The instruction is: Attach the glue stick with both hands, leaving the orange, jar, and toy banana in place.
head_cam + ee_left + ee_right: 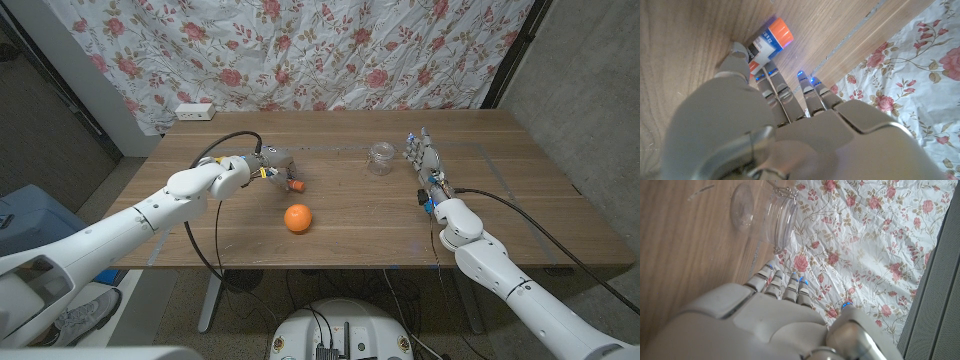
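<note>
The wooden table (350, 225) runs from its near edge back to a floral cloth (330, 50) hung as a backdrop, with a white power strip (194, 111) at the far left corner by the wall. Nearest on the boards sits the orange (297, 218), alone near the middle. Just beyond it and to the left, the left hand (268, 166) comes down over the glue stick (295, 185), which lies on its side with its orange cap pointing toward the table's middle. In the left wrist view the fingers (771, 82) curl down around the glue stick (769, 42), touching its body; whether it is truly gripped or only touched cannot be told. Farther back on the right, the right hand (424, 160) is held level above the table with fingers held straight and slightly apart, holding nothing. Just beside it, toward the middle, stands the clear glass jar (380, 158), apart from the hand.
</note>
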Tool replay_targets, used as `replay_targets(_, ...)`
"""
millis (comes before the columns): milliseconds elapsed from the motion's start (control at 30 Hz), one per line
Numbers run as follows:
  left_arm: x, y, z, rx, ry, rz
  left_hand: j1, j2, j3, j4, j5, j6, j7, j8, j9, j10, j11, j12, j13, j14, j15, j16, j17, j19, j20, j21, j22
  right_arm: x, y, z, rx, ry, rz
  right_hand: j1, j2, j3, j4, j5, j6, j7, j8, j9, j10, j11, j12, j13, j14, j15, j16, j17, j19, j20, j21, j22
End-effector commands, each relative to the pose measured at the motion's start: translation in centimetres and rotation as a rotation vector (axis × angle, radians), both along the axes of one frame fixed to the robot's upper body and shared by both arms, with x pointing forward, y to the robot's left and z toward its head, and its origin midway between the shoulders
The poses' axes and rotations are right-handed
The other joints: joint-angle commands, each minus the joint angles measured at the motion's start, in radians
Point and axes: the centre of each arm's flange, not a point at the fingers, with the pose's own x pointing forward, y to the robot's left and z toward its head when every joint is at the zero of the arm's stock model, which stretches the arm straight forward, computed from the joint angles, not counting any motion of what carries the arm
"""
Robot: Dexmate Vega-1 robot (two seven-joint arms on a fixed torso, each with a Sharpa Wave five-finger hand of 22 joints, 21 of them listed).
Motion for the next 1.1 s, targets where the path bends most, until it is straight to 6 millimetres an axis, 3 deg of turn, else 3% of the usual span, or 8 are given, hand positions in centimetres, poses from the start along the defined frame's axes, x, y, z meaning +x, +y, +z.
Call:
replay_targets(33, -0.2, 0.2, 0.3, 0.006, -0.004, 0.022, -0.002, -0.021, -0.005, -0.002, 0.008, -0.032, -0.004, -0.005, -0.006, -0.028, -0.002, -0.002, 0.001, -0.010, -0.139, 0.002, 0.002, -0.010, -0.016, -0.001, 0.004, 0.3, 0.1, -0.1, 0.001, 0.008, 0.007, -0.003, 0.013, 0.005, 0.003, 0.005, 0.008, 0.000, 0.006, 0.003, 0.008, -0.003, 0.005, 0.002, 0.003, 0.008, 0.000, 0.003, 0.000, 0.002, -0.001, 0.003)
replay_targets(433, -0.7, 0.2, 0.4, 0.016, 0.005, 0.068, -0.042, -0.055, -0.021, 0.002, 0.007, -0.157, -0.006, -0.008, -0.018, -0.177, -0.001, -0.004, -0.002, -0.068, -0.122, 0.002, 0.004, -0.046, 0.009, -0.001, 0.003, 0.1, 0.1, -0.6, 0.006, 0.016, 0.012, -0.006, 0.012, 0.007, 0.004, 0.005, 0.010, -0.003, 0.007, 0.003, 0.008, -0.003, 0.005, 0.002, 0.002, 0.009, 0.000, 0.004, -0.002, 0.004, -0.002, 0.003)
replay_targets(633, -0.8, 0.2, 0.5, 0.022, 0.025, 0.104, -0.086, -0.077, -0.035, 0.008, 0.000, -0.282, 0.021, -0.012, -0.024, -0.330, 0.002, -0.010, -0.005, -0.131, -0.098, 0.001, 0.005, -0.084, 0.026, -0.001, 0.003, 0.0, 0.0, -0.8, 0.009, 0.017, 0.011, -0.008, 0.012, 0.008, 0.004, 0.006, 0.010, -0.003, 0.007, 0.003, 0.008, -0.004, 0.005, 0.003, 0.002, 0.009, 0.000, 0.005, -0.003, 0.005, -0.002, 0.003)
replay_targets(733, -0.9, 0.2, 0.5, 0.021, 0.042, 0.117, -0.098, -0.081, -0.038, 0.010, -0.002, -0.308, 0.024, -0.011, -0.025, -0.359, 0.003, -0.009, -0.005, -0.153, -0.090, -0.001, 0.005, -0.106, 0.039, -0.006, 0.003, -0.1, 0.0, -0.9, 0.009, 0.018, 0.010, -0.008, 0.012, 0.009, 0.004, 0.006, 0.011, -0.004, 0.007, 0.003, 0.008, -0.004, 0.005, 0.003, 0.001, 0.009, -0.001, 0.005, -0.003, 0.005, -0.002, 0.003)
replay_targets(900, -1.0, 0.3, 0.5, 0.022, 0.052, 0.133, -0.126, -0.091, -0.044, 0.012, -0.004, -0.395, 0.060, -0.014, -0.027, -0.436, 0.005, -0.007, -0.006, -0.200, -0.067, 0.000, 0.005, -0.137, 0.049, -0.005, 0.003, -0.3, 0.0, -1.0, 0.011, 0.018, 0.010, -0.009, 0.012, 0.010, 0.004, 0.006, 0.011, -0.004, 0.006, 0.003, 0.008, -0.003, 0.005, 0.003, 0.001, 0.010, 0.000, 0.005, -0.003, 0.005, -0.002, 0.003)
replay_targets(1100, -1.3, 0.4, 0.6, 0.018, 0.057, 0.132, -0.151, -0.098, -0.049, 0.015, -0.004, -0.418, 0.077, -0.007, -0.027, -0.497, 0.009, -0.010, -0.007, -0.233, -0.041, -0.001, 0.005, -0.165, 0.059, -0.007, 0.003, -0.5, 0.0, -1.1, 0.002, 0.016, 0.009, -0.011, 0.011, 0.011, 0.003, 0.006, 0.010, -0.007, 0.006, 0.003, 0.007, -0.002, 0.004, 0.003, -0.001, 0.013, -0.001, 0.006, -0.005, 0.007, -0.002, 0.003)
